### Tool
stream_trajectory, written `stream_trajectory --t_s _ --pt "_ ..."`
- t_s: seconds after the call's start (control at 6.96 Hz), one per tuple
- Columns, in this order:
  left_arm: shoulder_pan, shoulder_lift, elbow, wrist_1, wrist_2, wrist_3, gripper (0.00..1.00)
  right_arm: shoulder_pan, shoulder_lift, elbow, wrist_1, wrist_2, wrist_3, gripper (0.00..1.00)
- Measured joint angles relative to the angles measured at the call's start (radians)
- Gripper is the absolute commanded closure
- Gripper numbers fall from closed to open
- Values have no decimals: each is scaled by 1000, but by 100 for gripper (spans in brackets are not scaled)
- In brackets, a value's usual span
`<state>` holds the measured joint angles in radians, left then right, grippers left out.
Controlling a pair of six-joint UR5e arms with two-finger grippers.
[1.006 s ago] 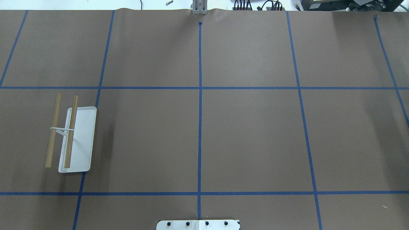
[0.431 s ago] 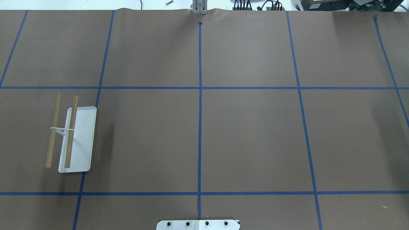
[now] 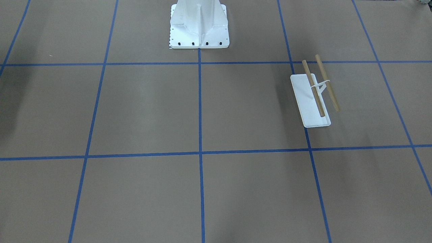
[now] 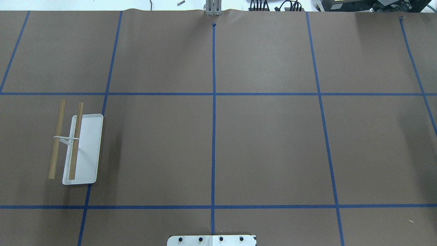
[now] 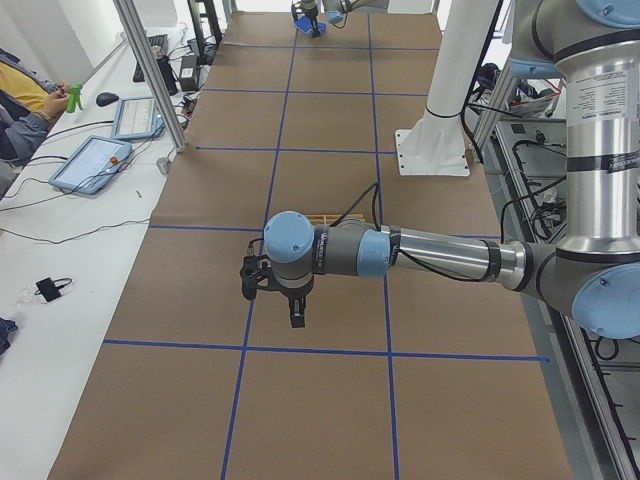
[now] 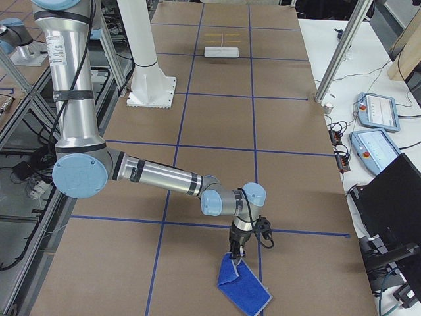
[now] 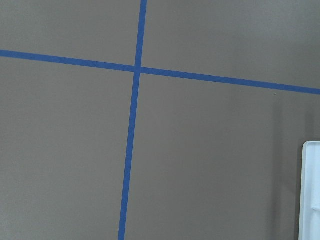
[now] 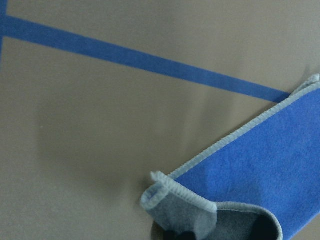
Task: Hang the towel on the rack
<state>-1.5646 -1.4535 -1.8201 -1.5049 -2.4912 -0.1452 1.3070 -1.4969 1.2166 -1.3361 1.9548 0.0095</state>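
My right gripper (image 6: 237,253) is down at the right end of the table (image 4: 266,147), closed on one corner of the towel (image 6: 245,289). In my right wrist view that corner is drawn up and curled over, grey underside showing, and my own tips are only a dark sliver at the bottom edge. So I judge the pinch from the cloth rather than from the jaws. The rest of the towel lies blue side up on the paper, just past a tape line (image 8: 150,62).

The rack (image 4: 87,147) stands at the left end, well apart from the towel, with its two dowels bare. My left gripper (image 5: 275,298) hangs above the table near it, holding nothing. I cannot tell how far open it is.

The main risk is the grip. It holds only a folded corner, which could slide out as the cloth's weight comes onto it. Held by one corner, the towel will hang in a limp diagonal, and it may bunch on a dowel rather than drape. The rack looks light, so cloth dragged across the bars could shove or tip it. My left arm is also close to where my right must arrive — the two could meet.
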Motion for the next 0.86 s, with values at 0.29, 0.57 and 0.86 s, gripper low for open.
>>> stream_trajectory --t_s 0.29,0.57,0.86 --pt "0 -4 -3 0 -1 -2 2 7 13 16 -12 2 -14 100" --pt "0 -9 -17 0 -1 -37 2 31 31 151 -155 2 -16 100" --pt "0 -31 -21 -8 -7 -92 2 40 101 438 -526 -1 11 100"
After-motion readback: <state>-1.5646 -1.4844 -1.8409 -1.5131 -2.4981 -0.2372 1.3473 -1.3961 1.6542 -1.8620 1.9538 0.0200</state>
